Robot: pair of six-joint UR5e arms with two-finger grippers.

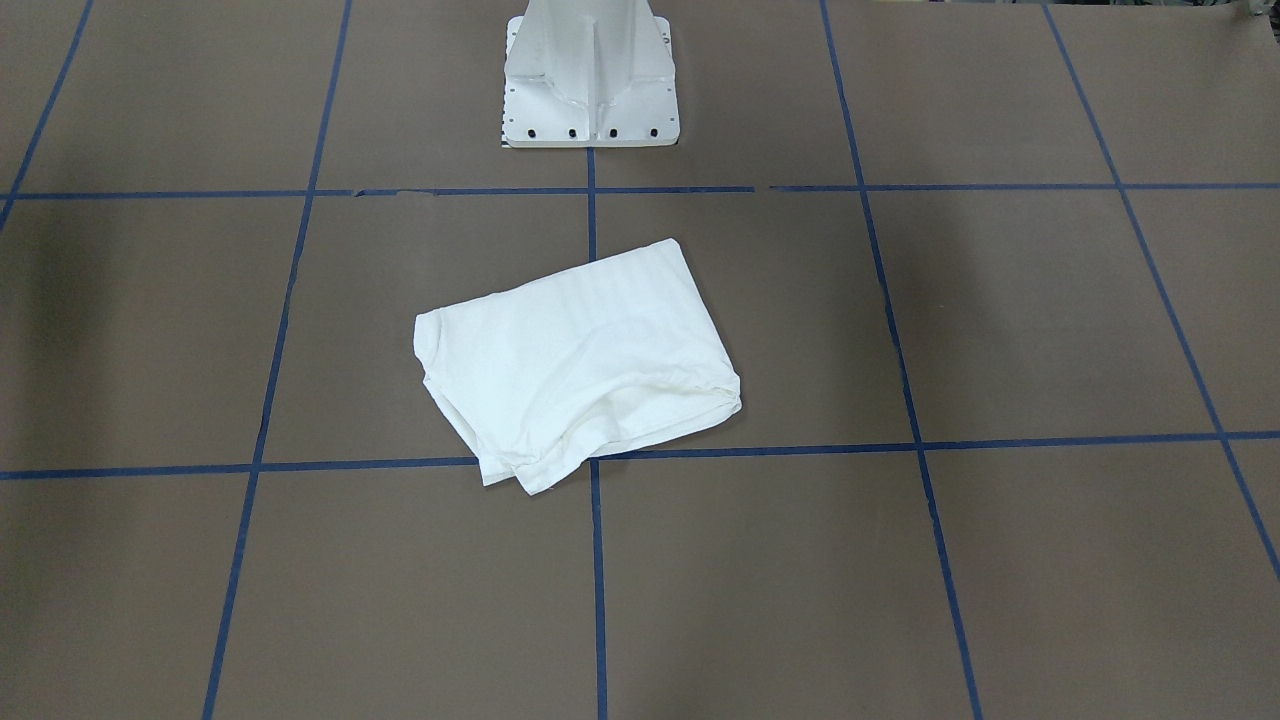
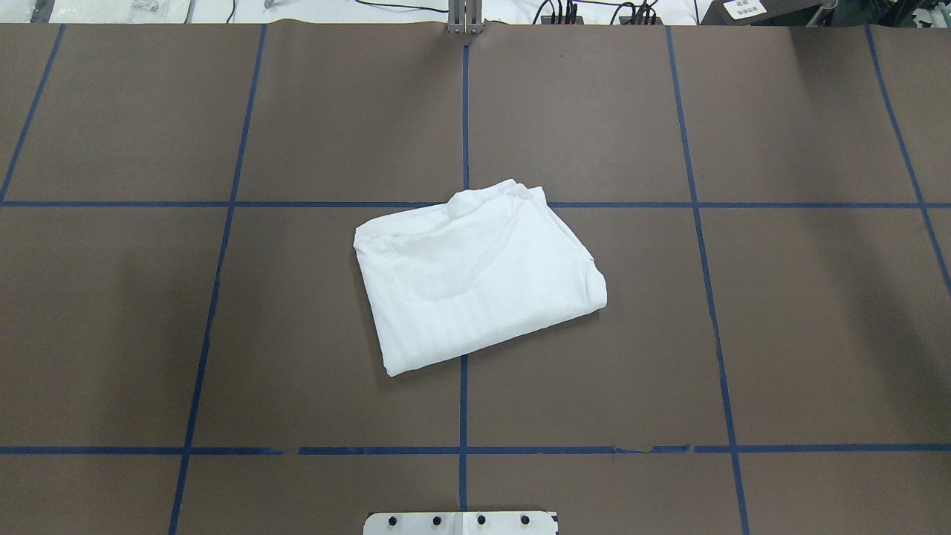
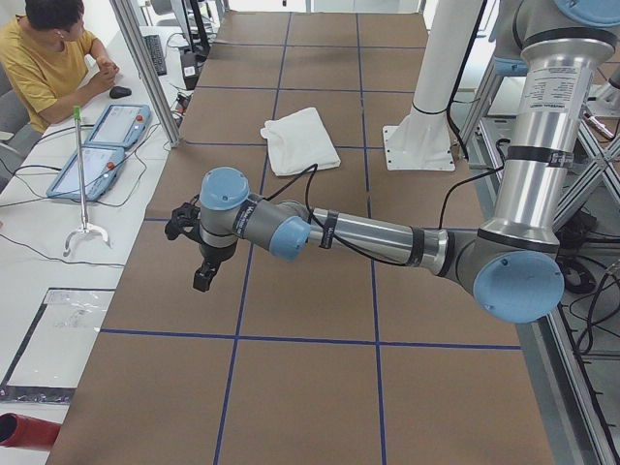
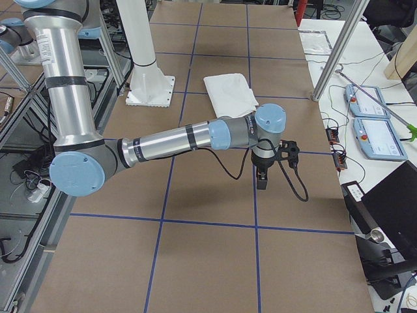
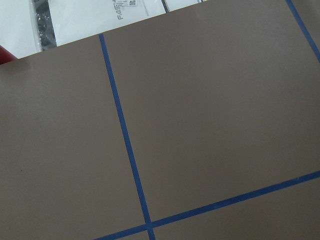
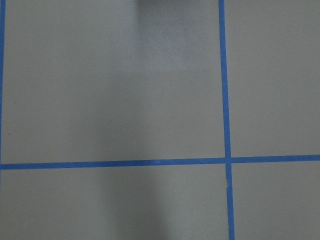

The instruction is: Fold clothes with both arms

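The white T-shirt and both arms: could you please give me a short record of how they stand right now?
garment: white T-shirt, folded into a compact rectangle
place: middle of the table, in front of the white pedestal
left gripper: pointing down above bare table, far from the shirt; open or shut cannot be told
right gripper: the same, towards the opposite end
contact: neither gripper touches the shirt
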